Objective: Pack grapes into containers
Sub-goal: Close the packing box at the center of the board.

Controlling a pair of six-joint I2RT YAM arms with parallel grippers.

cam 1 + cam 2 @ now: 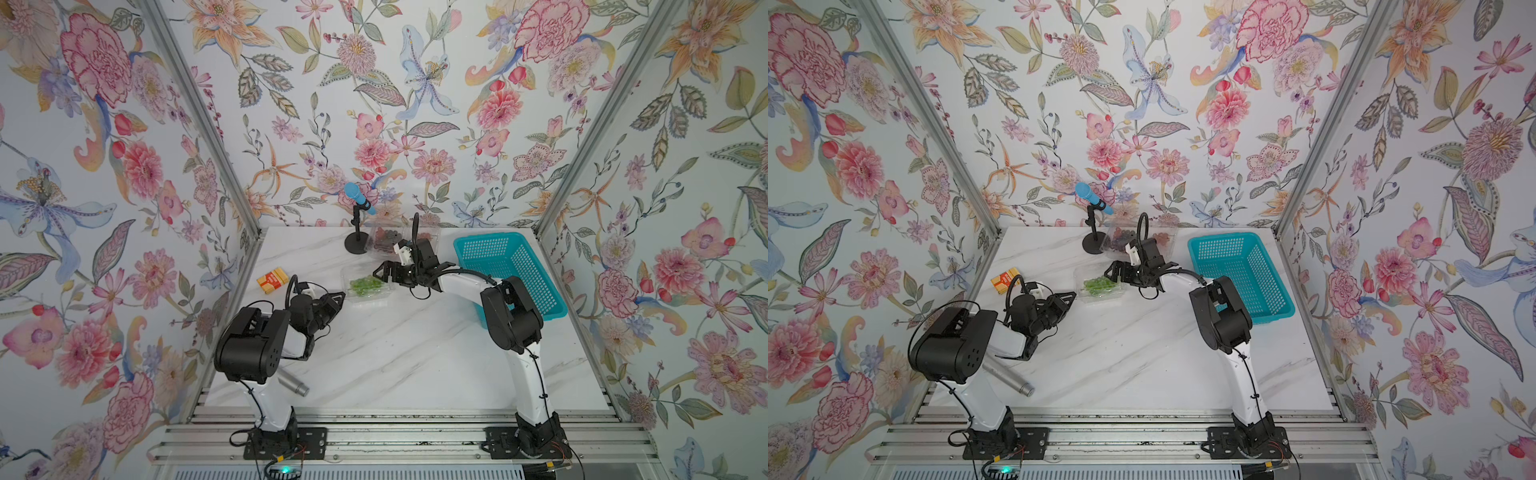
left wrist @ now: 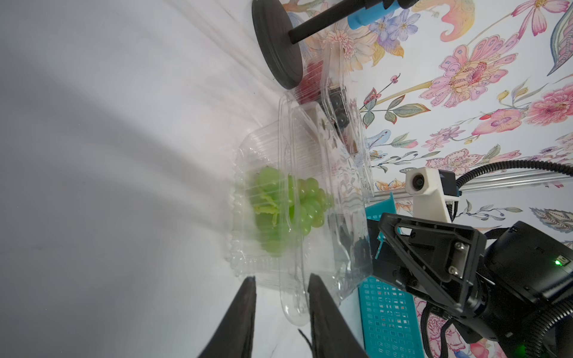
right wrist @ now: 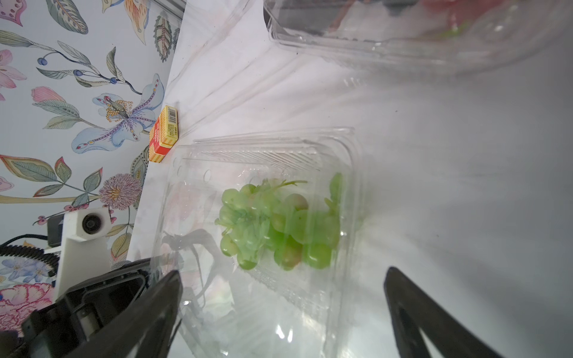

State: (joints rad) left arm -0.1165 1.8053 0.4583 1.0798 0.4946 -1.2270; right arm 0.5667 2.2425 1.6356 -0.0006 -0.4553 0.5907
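Lid of clear ribbed plastic clamshell box, round green grape bunch inside, pinched by left gripper; right gripper spread wide, empty. Lid best lowered slowly, base braced from right.

The left tool grips the half-raised lid edge of the clear container holding green grapes.

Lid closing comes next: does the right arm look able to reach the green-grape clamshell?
Likely yes: right pincer hangs open beside the clamshell, nothing between; left pincer pinches only its lid edge.
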